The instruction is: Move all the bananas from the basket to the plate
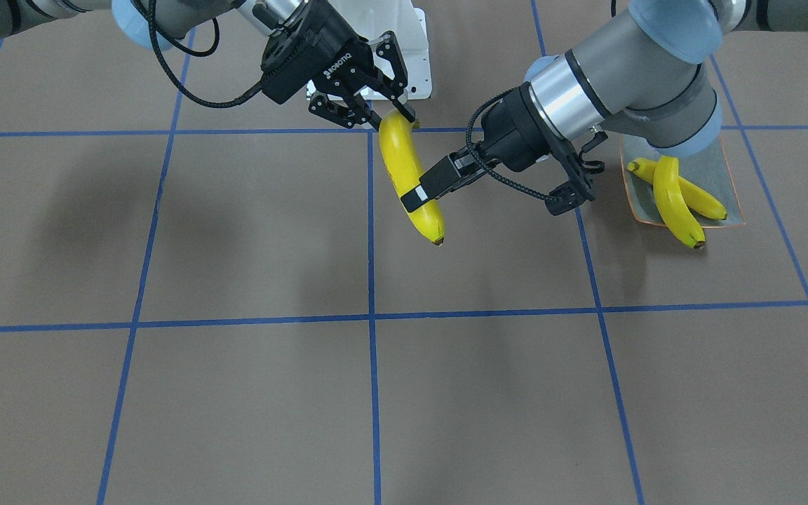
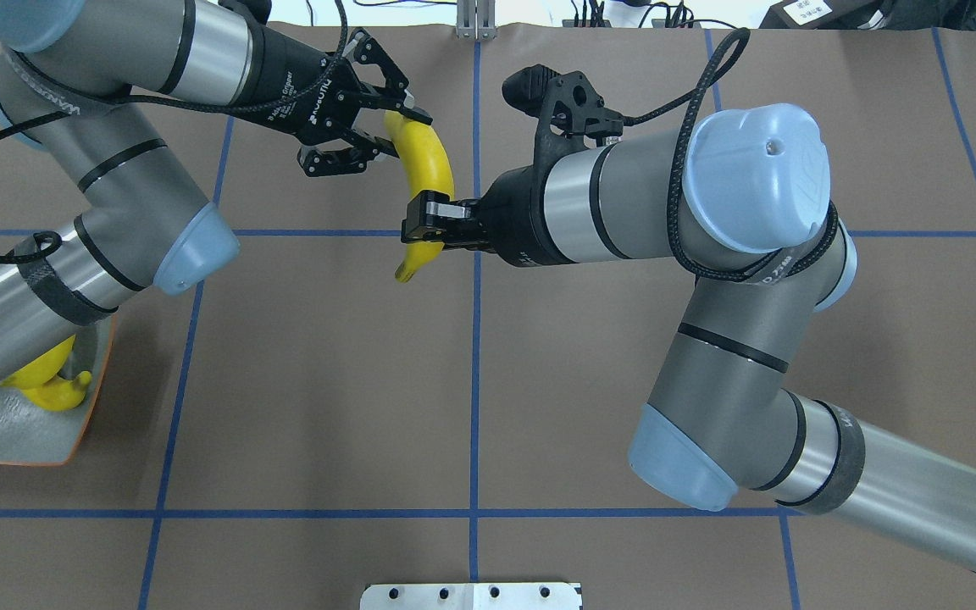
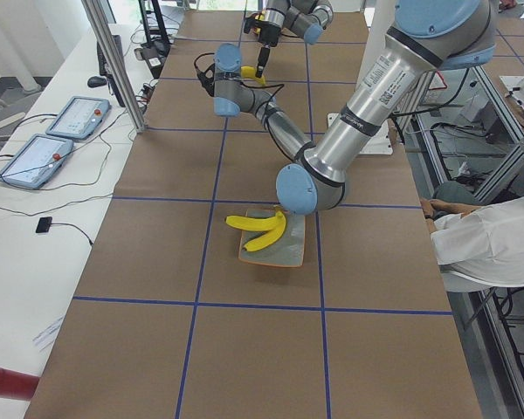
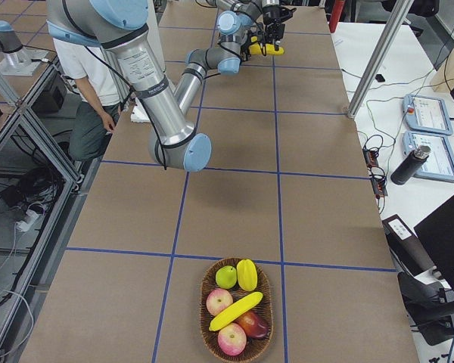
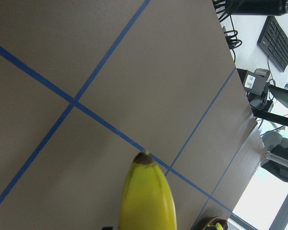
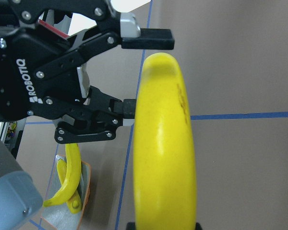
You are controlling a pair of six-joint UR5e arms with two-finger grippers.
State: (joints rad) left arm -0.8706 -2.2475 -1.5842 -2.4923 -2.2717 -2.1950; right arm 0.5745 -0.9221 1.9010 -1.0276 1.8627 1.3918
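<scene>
A yellow banana (image 1: 400,158) (image 2: 433,165) hangs in the air over the table's middle, held by both grippers. My right gripper (image 2: 420,227) (image 1: 390,120) is shut on its end nearer the robot. My left gripper (image 2: 407,135) (image 1: 418,195) is closed to banana width around its far part. The banana shows in both wrist views (image 5: 146,196) (image 6: 163,143). The grey-green plate (image 1: 716,168) (image 2: 13,432) (image 3: 288,249) lies under my left arm and carries two bananas (image 1: 674,203). The basket (image 4: 202,310) at the table's right end holds one banana (image 4: 234,311) among other fruit.
The white robot base mount (image 1: 411,56) (image 2: 471,595) sits at the table's robot side. A seated person (image 3: 480,244) is beside the table. Apples and other fruit (image 4: 219,301) fill the basket. Tablets (image 4: 431,113) and a bottle (image 4: 412,162) lie on a side desk.
</scene>
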